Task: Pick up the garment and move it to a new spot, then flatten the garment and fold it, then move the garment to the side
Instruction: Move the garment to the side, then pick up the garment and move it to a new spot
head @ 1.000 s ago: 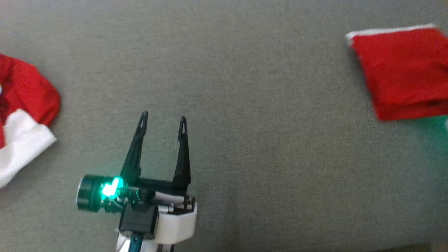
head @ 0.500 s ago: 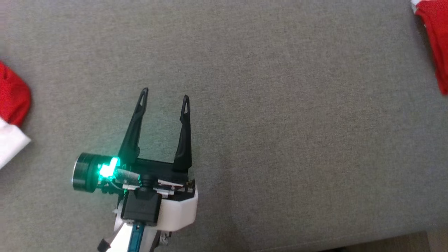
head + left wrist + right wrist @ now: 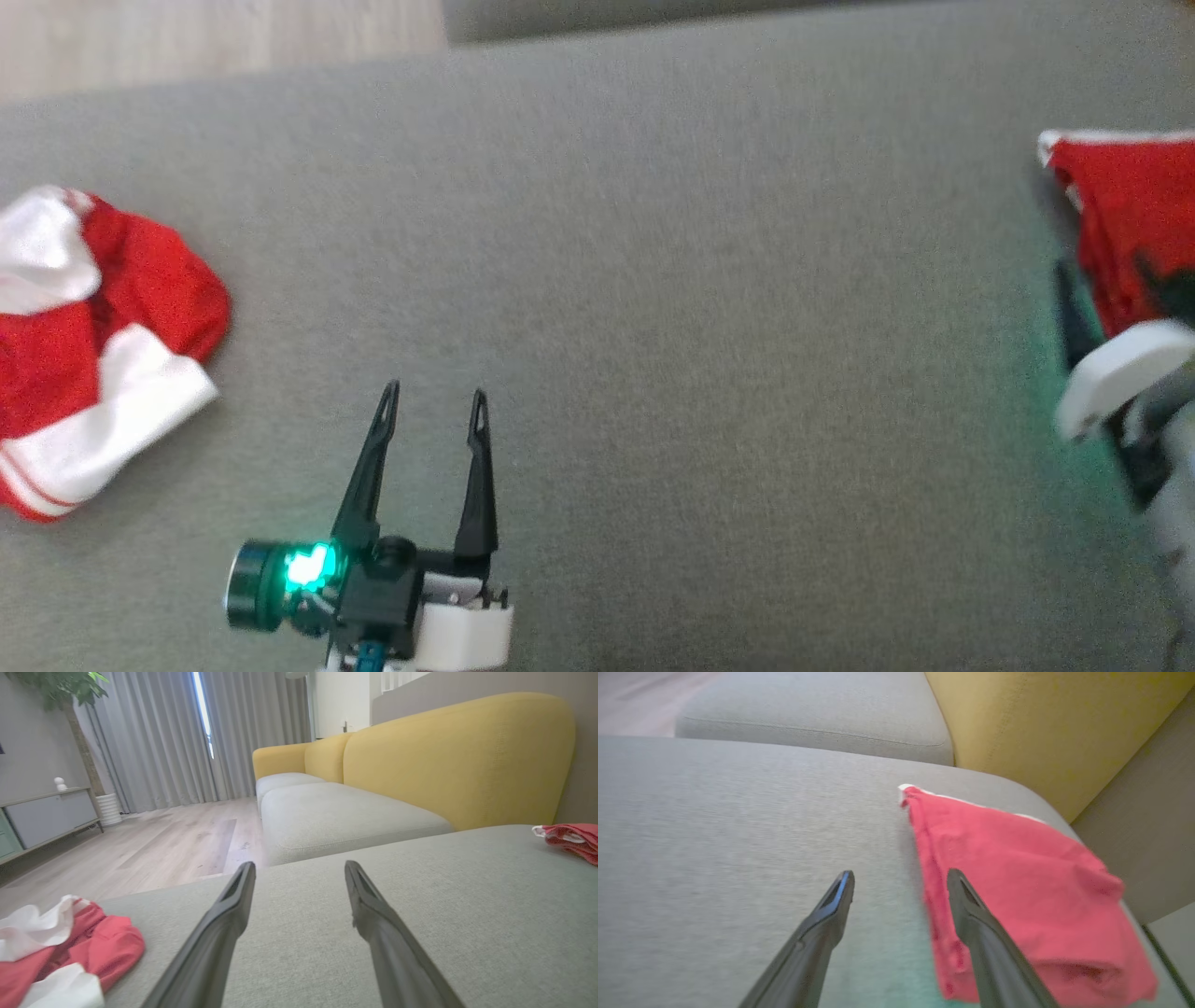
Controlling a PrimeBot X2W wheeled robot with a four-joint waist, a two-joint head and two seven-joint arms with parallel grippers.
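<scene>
A folded red garment point(image 3: 1017, 877) with a white edge lies at the right end of the grey cushion point(image 3: 700, 280), also seen as the folded garment point(image 3: 1130, 205) in the head view. My right gripper point(image 3: 901, 875) stands open over its left edge, one finger above the red cloth and the other above bare cushion, holding nothing. Near the front edge, my left gripper point(image 3: 433, 394) is open and empty above the bare cushion. A crumpled red and white garment point(image 3: 93, 345) lies at the left end, well left of the left gripper point(image 3: 300, 868).
A yellow sofa back point(image 3: 458, 756) rises behind the cushion on the right. A second grey seat point(image 3: 336, 816) lies beyond the far edge. Wooden floor point(image 3: 215, 37) shows past the far left edge. A cabinet point(image 3: 46, 816) and curtains stand across the room.
The head camera has swung, so the whole picture shifted. My right arm's wrist has come into the head view beside the folded garment, jaws now open. The left gripper stays open.
</scene>
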